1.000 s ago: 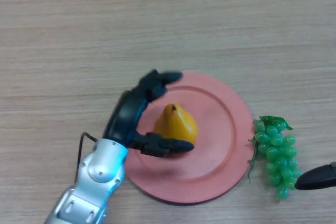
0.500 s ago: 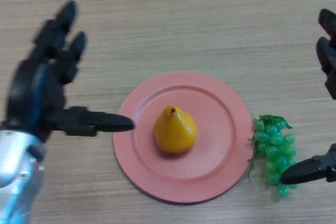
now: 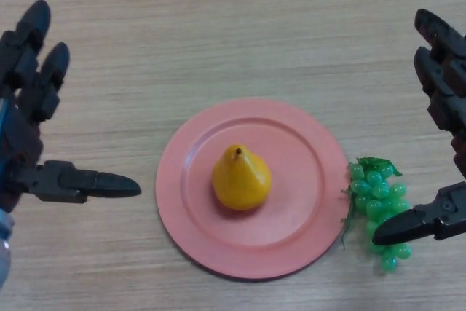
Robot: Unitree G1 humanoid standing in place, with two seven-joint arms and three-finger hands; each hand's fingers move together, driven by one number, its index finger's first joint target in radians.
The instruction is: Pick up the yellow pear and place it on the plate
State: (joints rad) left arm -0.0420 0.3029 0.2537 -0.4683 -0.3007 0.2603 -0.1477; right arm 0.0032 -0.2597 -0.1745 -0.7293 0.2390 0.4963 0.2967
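The yellow pear (image 3: pixel 241 180) stands upright in the middle of the pink plate (image 3: pixel 306 143) on the wooden table. My left hand (image 3: pixel 29 129) is open at the left edge of the view, fingers straight and thumb pointing toward the plate, well clear of the pear. My right hand (image 3: pixel 445 92) is open at the right edge, its thumb over the table beside the plate. Neither hand holds anything.
A bunch of green grapes (image 3: pixel 378 205) lies on the table just right of the plate, partly under my right thumb.
My left hand has let go of the pear and drawn back to the left. The pear stays on the plate. My right hand has come a little further into view at the right.
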